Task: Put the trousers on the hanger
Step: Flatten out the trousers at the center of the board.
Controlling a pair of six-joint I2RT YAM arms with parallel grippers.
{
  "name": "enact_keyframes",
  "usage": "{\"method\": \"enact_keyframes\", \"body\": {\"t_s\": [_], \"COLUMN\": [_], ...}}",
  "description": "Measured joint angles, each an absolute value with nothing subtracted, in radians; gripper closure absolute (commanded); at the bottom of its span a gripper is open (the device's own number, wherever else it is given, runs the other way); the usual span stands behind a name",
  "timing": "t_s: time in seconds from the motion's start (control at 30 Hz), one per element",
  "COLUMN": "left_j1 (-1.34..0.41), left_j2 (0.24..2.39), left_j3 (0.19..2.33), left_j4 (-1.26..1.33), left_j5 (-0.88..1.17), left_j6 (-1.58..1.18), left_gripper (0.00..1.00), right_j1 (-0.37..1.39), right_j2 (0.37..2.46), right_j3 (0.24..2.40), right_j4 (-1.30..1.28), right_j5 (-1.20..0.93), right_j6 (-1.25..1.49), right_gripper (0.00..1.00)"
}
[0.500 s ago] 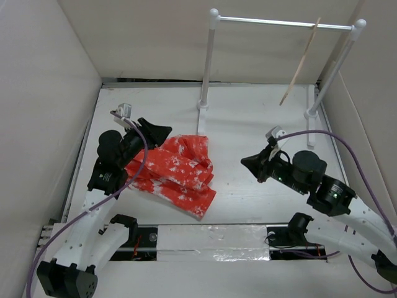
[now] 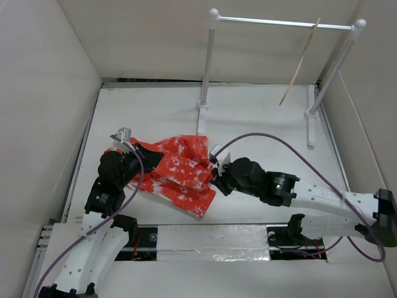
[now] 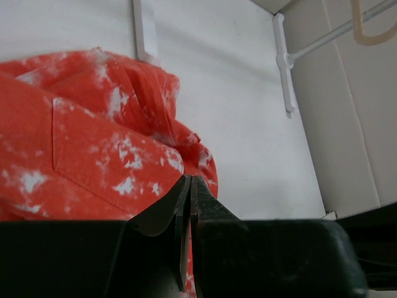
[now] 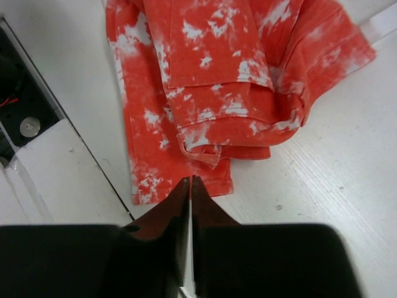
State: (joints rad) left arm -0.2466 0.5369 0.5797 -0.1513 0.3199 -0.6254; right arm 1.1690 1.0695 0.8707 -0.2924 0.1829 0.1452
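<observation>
While both arms reach inward, I see the trousers (image 2: 180,167) lying crumpled on the white table (image 2: 260,124), left of centre and near the front. My left hand (image 3: 189,181) sits over their left side, fingers pressed together. My right hand (image 4: 190,180), fingers also together, points at their right hem. The hanger (image 2: 302,59) hangs tilted on the rail stand (image 2: 279,23), well apart at the far right.
</observation>
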Motion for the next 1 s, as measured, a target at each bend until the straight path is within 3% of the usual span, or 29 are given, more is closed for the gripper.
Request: {"method": "enact_keyframes", "body": {"t_s": [0.03,0.1,0.13,0.17,0.23,0.33,0.57,0.73,0.9,0.93,1.0], "left_j1": [-0.247,-0.247,-0.247,-0.247,-0.247,-0.247,-0.247,-0.247,-0.247,-0.247,-0.247], "left_j2": [0.52,0.5,0.494,0.492,0.494,0.498,0.519,0.548,0.569,0.573,0.575], "left_j3": [0.566,0.546,0.541,0.537,0.529,0.503,0.449,0.43,0.415,0.414,0.411], "left_j4": [-0.173,-0.21,-0.229,-0.239,-0.253,-0.262,-0.266,-0.23,-0.206,-0.201,-0.184], "left_j5": [0.318,0.317,0.314,0.308,0.299,0.283,0.272,0.28,0.292,0.298,0.318], "left_j6": [-0.628,-0.638,-0.647,-0.655,-0.68,-0.715,-0.758,-0.761,-0.759,-0.757,-0.753], "left_gripper": [0.97,0.89,0.78,0.74,0.65,0.6,0.58,0.58,0.58,0.58,0.58], "right_j1": [1.177,1.184,1.185,1.185,1.186,1.193,1.254,1.265,1.261,1.258,1.245], "right_j2": [1.1,1.159,1.187,1.215,1.268,1.355,1.526,1.62,1.661,1.666,1.67], "right_j3": [0.871,0.871,0.871,0.871,0.875,0.896,0.964,0.987,1.034,1.05,1.072], "right_j4": [-0.283,-0.268,-0.256,-0.247,-0.236,-0.217,-0.194,-0.185,-0.183,-0.18,-0.168], "right_j5": [0.193,0.208,0.212,0.215,0.221,0.236,0.302,0.402,0.554,0.579,0.612], "right_j6": [0.145,0.14,0.138,0.137,0.134,0.121,0.08,0.083,0.098,0.101,0.099], "right_gripper": [0.64,0.5,0.4,0.36,0.33,0.33,0.3,0.45,0.68,0.74,0.97]}}
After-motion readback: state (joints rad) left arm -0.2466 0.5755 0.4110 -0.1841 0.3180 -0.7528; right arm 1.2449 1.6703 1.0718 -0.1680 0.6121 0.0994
